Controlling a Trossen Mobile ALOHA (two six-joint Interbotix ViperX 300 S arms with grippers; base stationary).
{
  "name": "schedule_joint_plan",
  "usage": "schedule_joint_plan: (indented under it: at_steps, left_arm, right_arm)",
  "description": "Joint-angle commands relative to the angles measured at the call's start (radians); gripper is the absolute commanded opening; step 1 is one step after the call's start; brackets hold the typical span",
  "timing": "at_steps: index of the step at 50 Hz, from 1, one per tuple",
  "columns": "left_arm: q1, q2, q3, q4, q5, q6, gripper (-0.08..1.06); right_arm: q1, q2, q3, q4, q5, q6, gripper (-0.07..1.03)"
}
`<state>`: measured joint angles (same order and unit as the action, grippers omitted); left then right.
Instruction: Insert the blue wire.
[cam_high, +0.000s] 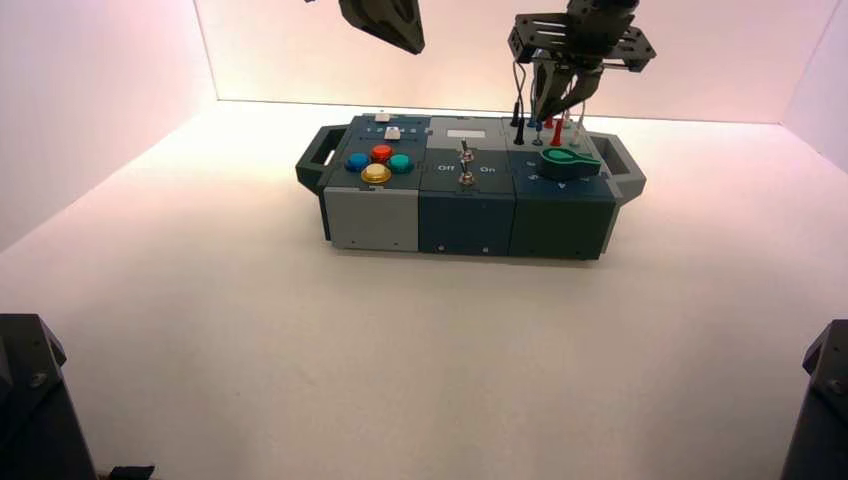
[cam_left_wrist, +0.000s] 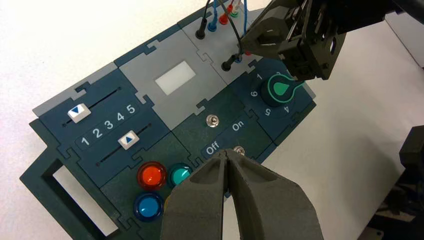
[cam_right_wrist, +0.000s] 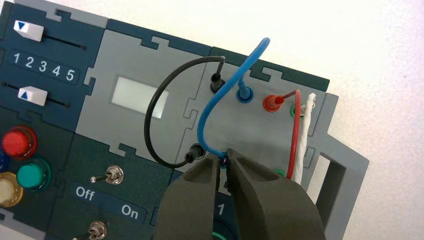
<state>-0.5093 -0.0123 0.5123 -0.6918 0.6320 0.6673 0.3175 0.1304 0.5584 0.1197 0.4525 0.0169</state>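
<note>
Right gripper (cam_right_wrist: 225, 154) pinches the near end of the blue wire (cam_right_wrist: 206, 111) at the box's near-right socket row, between the black wire (cam_right_wrist: 148, 116) and red wire (cam_right_wrist: 295, 135); the blue loop's other plug sits in the far row's blue socket (cam_right_wrist: 245, 95). Left gripper (cam_left_wrist: 226, 152), closed, hangs above the box (cam_high: 465, 220).

The knob (cam_left_wrist: 280, 90) looks like smooth plastic with a slight sheen. Left of it, the toggle switches (cam_right_wrist: 114, 175) are shiny metal. Farther left, the round buttons (cam_left_wrist: 151, 175) look like glossy plastic. Around the knob, the box's panels (cam_right_wrist: 150, 95) appear matt plastic. Behind it, the blue wire (cam_right_wrist: 212, 102) has a smooth, rubbery-looking coating with a soft sheen.
</note>
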Motion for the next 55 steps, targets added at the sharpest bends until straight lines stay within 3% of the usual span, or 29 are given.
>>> schedule_joint_plan:
  at_steps: [1,55]
  left_arm:
    - [-0.002,-0.034,-0.011,-0.005,-0.005,0.008,-0.03]
    - [-0.002,-0.034,-0.011,-0.003,-0.005,0.008,-0.03]
  right_arm:
    - [0.009,-0.040,-0.025,0.003,-0.003,0.003,-0.02]
    - [0.009,-0.049,-0.002,-0.021,-0.018,0.003,-0.02]
